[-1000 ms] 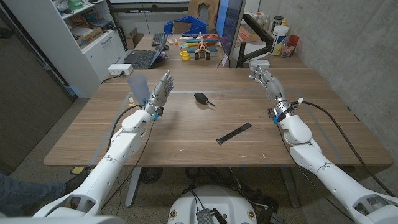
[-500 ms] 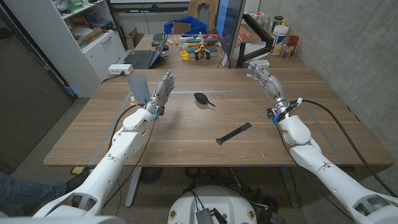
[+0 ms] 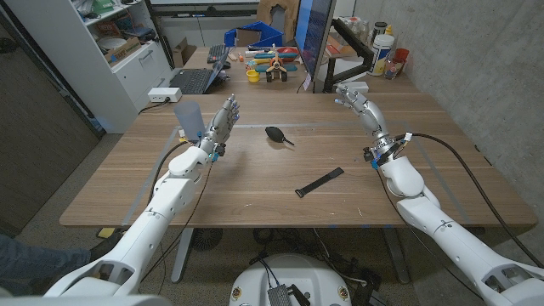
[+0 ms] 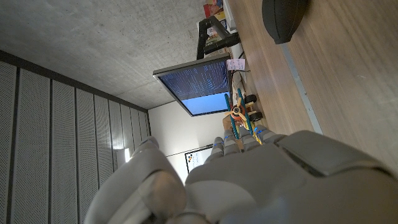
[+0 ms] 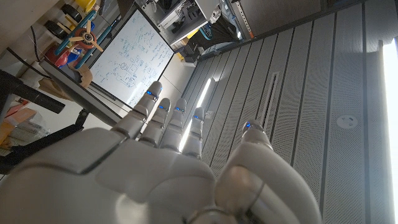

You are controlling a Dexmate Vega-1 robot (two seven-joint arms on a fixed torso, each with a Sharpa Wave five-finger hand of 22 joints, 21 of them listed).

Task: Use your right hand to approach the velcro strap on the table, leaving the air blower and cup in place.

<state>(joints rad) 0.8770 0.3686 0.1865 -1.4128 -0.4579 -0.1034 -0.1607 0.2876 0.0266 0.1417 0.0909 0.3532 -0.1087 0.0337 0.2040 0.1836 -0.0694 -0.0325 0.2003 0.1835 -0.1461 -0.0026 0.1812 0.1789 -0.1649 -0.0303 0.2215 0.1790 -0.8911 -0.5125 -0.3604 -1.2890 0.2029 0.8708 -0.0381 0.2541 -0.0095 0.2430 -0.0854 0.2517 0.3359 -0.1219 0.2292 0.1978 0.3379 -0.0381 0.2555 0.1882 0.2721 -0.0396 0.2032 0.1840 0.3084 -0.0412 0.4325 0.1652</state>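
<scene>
A black velcro strap (image 3: 320, 182) lies slantwise on the wooden table (image 3: 255, 183), a little right of centre. My right hand (image 3: 360, 105) is raised over the table's right side, beyond the strap and apart from it, fingers extended and holding nothing; its palm shows in the right wrist view (image 5: 155, 168). The black air blower (image 3: 277, 134) sits at mid-table, also seen as a dark shape (image 4: 284, 17). A translucent blue cup (image 3: 189, 121) stands at the left. My left hand (image 3: 223, 123) is upright beside the cup, fingers spread, empty.
Beyond the table's far edge stand a monitor (image 3: 310, 38), a laptop (image 3: 197, 79), a blue bin (image 3: 255, 36) and colourful toys (image 3: 270, 64). Bottles (image 3: 384, 47) stand at the far right corner. A white shelf unit (image 3: 119, 51) is at the left.
My right hand has drifted slightly up and to the left in the picture. The left hand, strap, blower and cup have stayed put.
</scene>
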